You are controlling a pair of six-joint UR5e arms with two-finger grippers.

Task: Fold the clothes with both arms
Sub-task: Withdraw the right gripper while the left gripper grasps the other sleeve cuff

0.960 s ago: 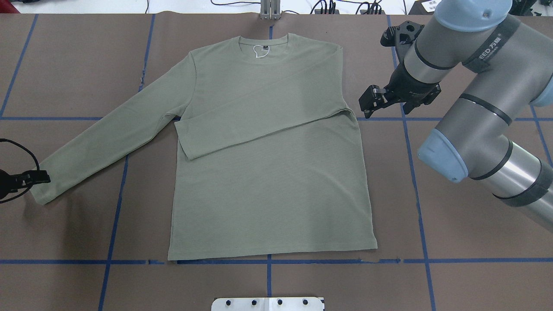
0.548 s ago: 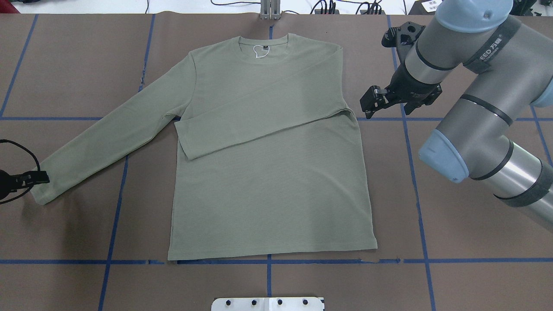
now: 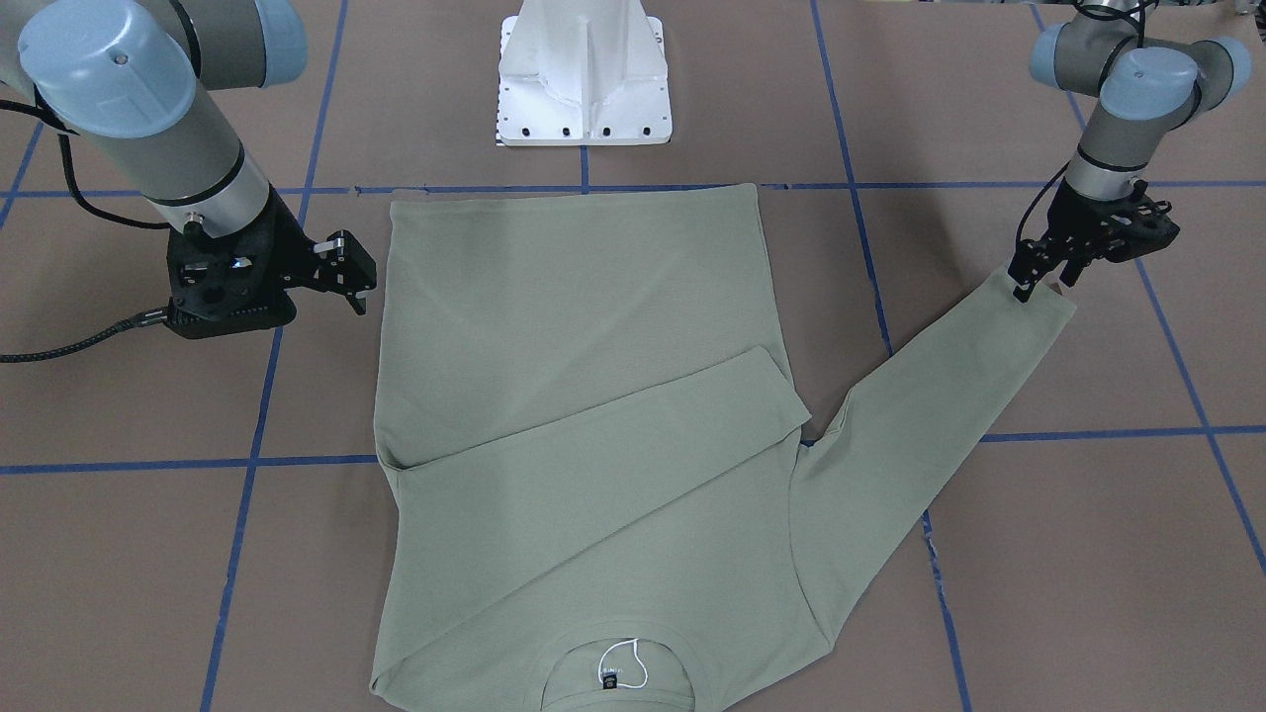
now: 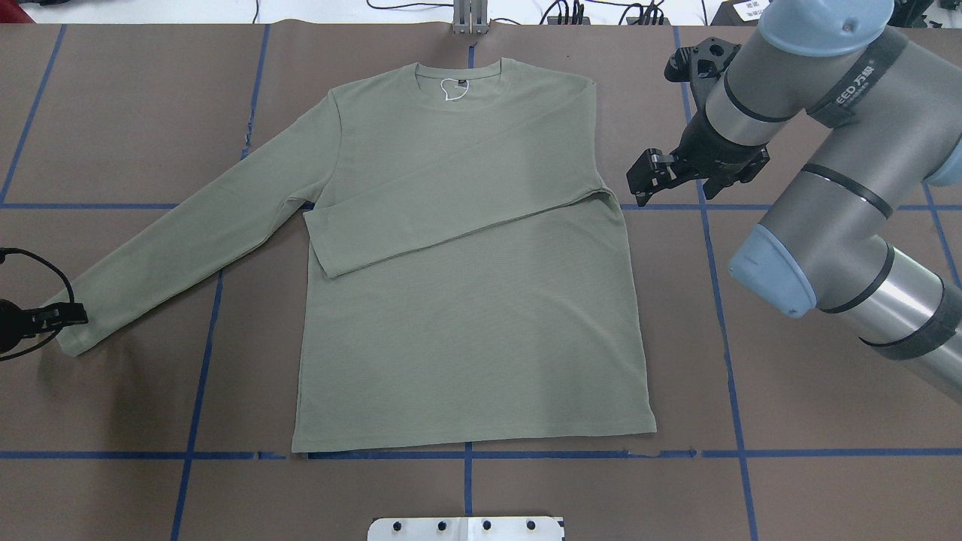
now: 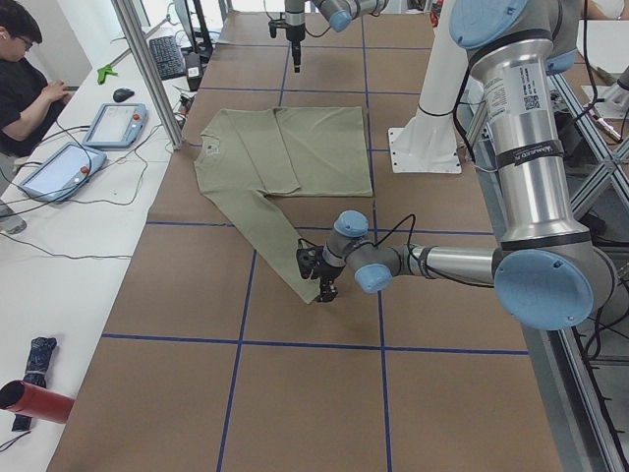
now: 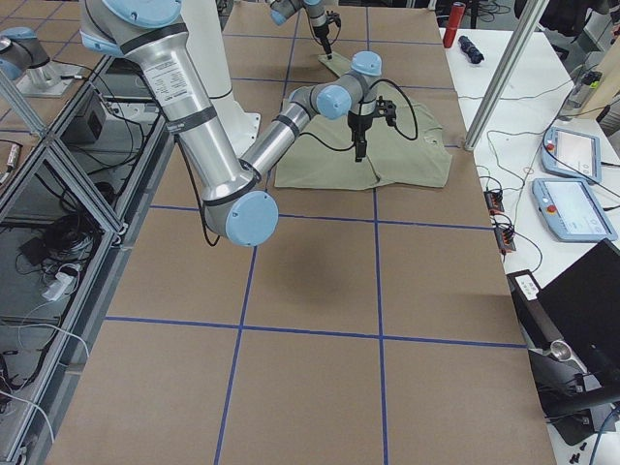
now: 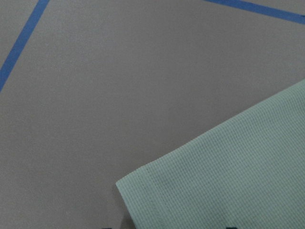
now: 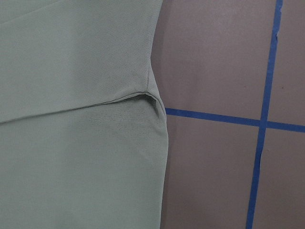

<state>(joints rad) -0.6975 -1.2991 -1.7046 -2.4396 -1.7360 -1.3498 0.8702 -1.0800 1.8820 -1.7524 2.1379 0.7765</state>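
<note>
Shirt (image 4: 466,323) lay flat on bench (image 4: 789,391). Free sleeve's cuff (image 3: 1046,314) sat right at left jaws; couldn't tell if they'd closed on it. Right jaws apart, empty, just beside folded-in shoulder. Risk: shallow pinch slips mid-fold, so sleeve drops short or skewed.

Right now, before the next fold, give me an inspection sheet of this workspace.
Surface: brown table cover with a blue tape grid, lying flat.
Job's things: green shirt lies flat, collar away from the robot; one sleeve is folded across the chest, the other stretched out to the robot's left.
Clutter: nothing seen around the shirt.
Grippers: left pincer at the outstretched cuff, grip cannot be told; right pincer open beside the shirt's edge, holding nothing.
Cables: black cable trails from the right wrist; black loop at the left wrist.
Surroundings: white pedestal; person seated at a side bench with pendants.
</note>
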